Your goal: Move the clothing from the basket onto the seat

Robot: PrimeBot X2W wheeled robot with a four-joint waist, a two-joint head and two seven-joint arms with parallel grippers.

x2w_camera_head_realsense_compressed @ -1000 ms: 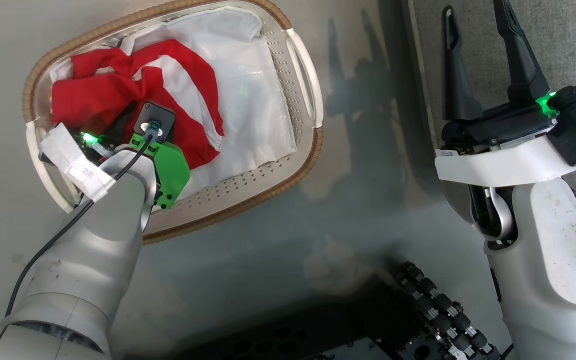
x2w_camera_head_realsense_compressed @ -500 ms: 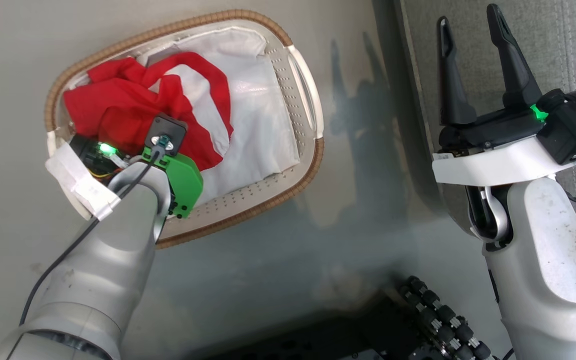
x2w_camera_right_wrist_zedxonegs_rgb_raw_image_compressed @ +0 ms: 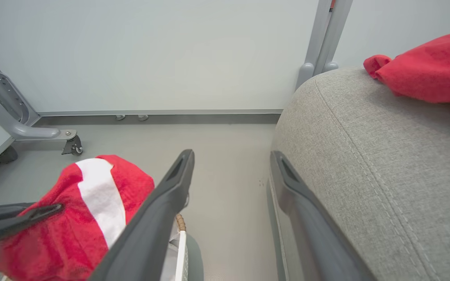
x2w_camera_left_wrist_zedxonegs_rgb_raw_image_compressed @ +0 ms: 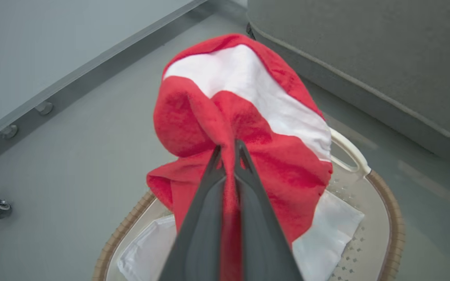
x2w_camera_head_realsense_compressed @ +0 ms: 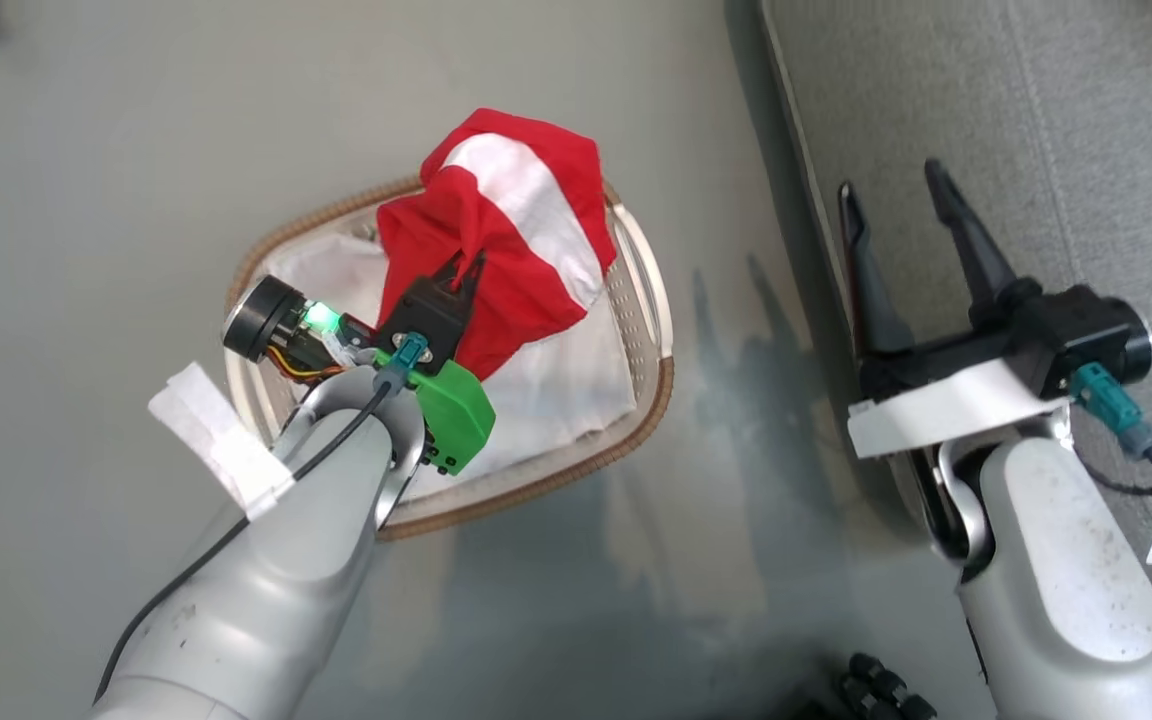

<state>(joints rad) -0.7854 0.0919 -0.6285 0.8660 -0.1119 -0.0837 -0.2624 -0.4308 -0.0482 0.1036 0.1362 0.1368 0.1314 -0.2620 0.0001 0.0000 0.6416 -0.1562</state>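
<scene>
- We see our left hand (x2w_camera_head_realsense_compressed: 464,268) pinched tight on a fold of the red clothing (x2w_camera_head_realsense_compressed: 526,250), which hangs over the basket (x2w_camera_head_realsense_compressed: 663,385).
- A white sheet (x2w_camera_head_realsense_compressed: 566,395) lies in the basket.
- Our right hand (x2w_camera_head_realsense_compressed: 891,190) hovers spread wide and empty by the edge of the seat (x2w_camera_head_realsense_compressed: 986,120), where another red garment (x2w_camera_right_wrist_zedxonegs_rgb_raw_image_compressed: 432,70) lies.

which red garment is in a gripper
The white-striped red garment above the basket, pinched by the left gripper; the other red garment lies on the seat.
</scene>
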